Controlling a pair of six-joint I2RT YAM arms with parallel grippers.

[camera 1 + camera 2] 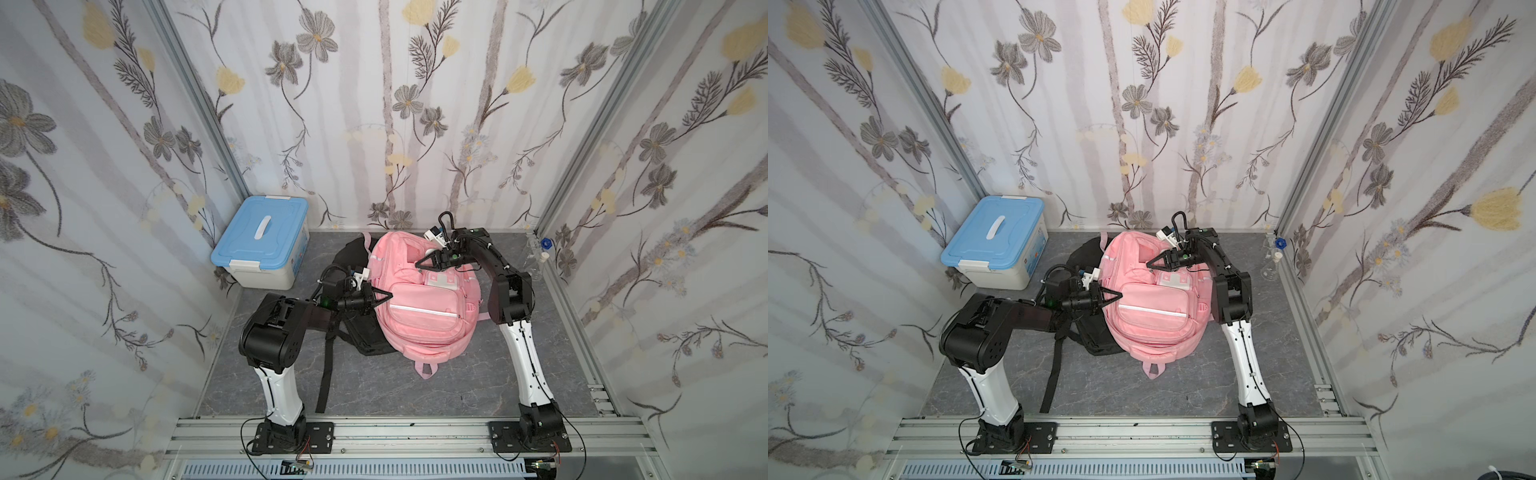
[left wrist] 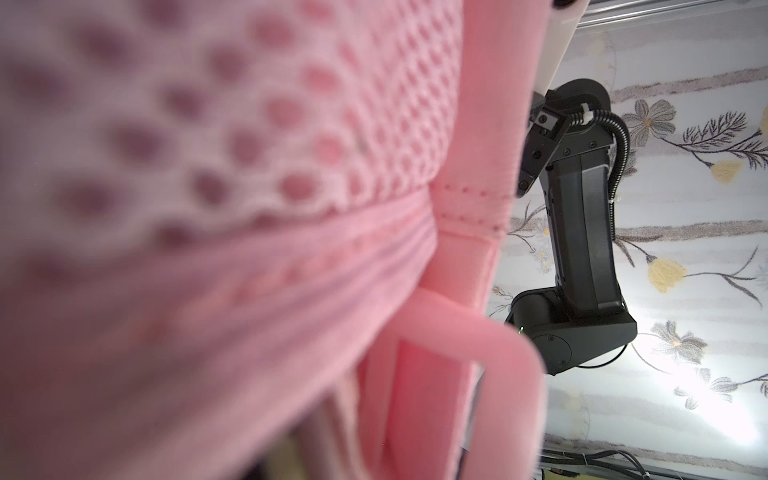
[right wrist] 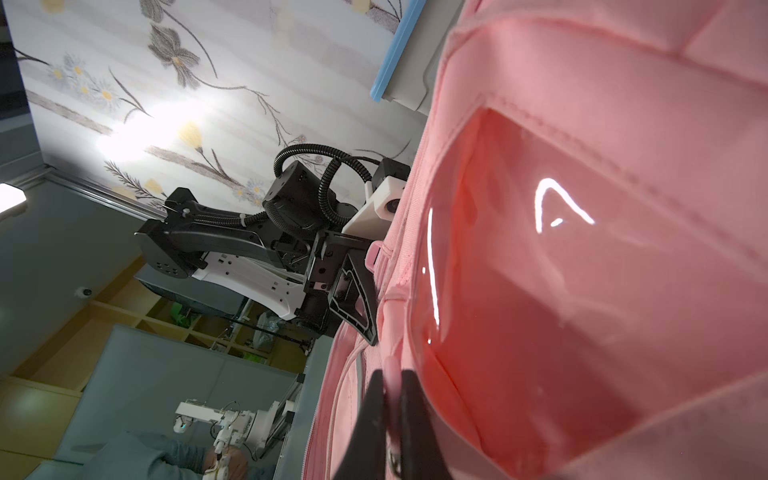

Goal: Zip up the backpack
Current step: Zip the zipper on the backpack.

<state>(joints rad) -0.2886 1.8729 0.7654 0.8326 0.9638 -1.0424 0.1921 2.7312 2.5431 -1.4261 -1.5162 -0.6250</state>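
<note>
The pink backpack [image 1: 419, 316] [image 1: 1154, 320] lies front side up in the middle of the grey table, with its clear window pocket [image 3: 582, 291] at the far end. My right gripper [image 1: 417, 263] [image 1: 1148, 263] [image 3: 392, 374] reaches over that far end and is shut on a pink zipper pull [image 3: 390, 363] beside the window. My left gripper [image 1: 390, 296] [image 1: 1120, 296] [image 3: 372, 338] meets the backpack's left edge with its tips together, pinching the fabric. Its own jaws are hidden in the left wrist view, which blurred pink mesh [image 2: 249, 166] and a strap loop [image 2: 478, 345] fill.
A black backpack [image 1: 357, 332] lies partly under the pink one, its black strap [image 1: 326, 374] trailing toward the front rail. A blue-lidded white box [image 1: 262, 245] stands at the back left. A clear glass flask [image 1: 536, 257] stands at the back right by the wall.
</note>
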